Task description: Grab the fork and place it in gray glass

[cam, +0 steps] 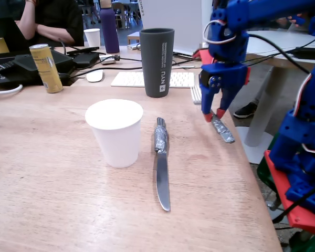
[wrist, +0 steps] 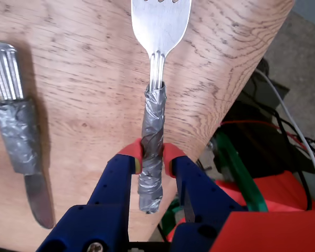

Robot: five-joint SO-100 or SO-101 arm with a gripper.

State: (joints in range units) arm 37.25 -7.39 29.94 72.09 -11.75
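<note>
The fork (cam: pixel 224 131) lies near the table's right edge in the fixed view, tines (cam: pixel 196 94) pointing away. In the wrist view its silver head (wrist: pixel 160 26) is at the top and its gray-taped handle (wrist: pixel 153 126) runs down between my fingers. My gripper (cam: pixel 213 115) (wrist: pixel 152 155) is shut on the taped handle, its red fingertips (wrist: pixel 131 152) pressing on both sides. I cannot tell whether the fork is lifted off the wood. The gray glass (cam: pixel 157 60) stands upright behind and to the left of the gripper.
A longer tape-handled knife (cam: pixel 161 163) (wrist: pixel 18 131) lies left of the fork. A white paper cup (cam: pixel 115 131) stands left of the knife. A keyboard (cam: pixel 131 79), a can (cam: pixel 46 68) and a person are at the back. The table edge (cam: pixel 252 173) drops off just right of the fork.
</note>
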